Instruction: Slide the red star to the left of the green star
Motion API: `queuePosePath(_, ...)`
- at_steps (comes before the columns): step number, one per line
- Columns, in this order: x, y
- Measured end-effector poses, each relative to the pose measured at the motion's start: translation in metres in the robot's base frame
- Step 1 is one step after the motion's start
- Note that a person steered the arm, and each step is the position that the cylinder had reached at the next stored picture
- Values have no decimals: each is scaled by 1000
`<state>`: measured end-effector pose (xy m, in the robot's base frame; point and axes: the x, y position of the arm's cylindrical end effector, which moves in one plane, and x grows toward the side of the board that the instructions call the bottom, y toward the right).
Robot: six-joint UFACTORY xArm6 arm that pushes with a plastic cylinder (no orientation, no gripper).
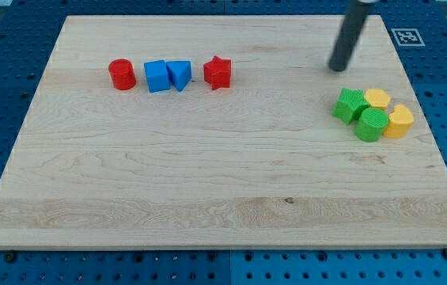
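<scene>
In the camera view, the red star [217,73] sits far on the board [207,198], just right of two blue blocks [168,76] and a red cylinder [122,74]. The green star [350,105] lies well to the right, touching a green cylinder [371,124] and a yellow hexagon [389,111]. My tip [338,68], a bare rod holding nothing, stands just beyond the green star, so the red star lies well to its left; I judge it must get round to that star's left side to push it rightward
</scene>
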<state>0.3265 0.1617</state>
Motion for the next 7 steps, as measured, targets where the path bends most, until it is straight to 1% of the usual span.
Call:
queuePosePath(2, 0, -2)
queuePosePath(3, -1, -16)
queuePosePath(5, -2, -96)
queuePosePath(7, -38, -189)
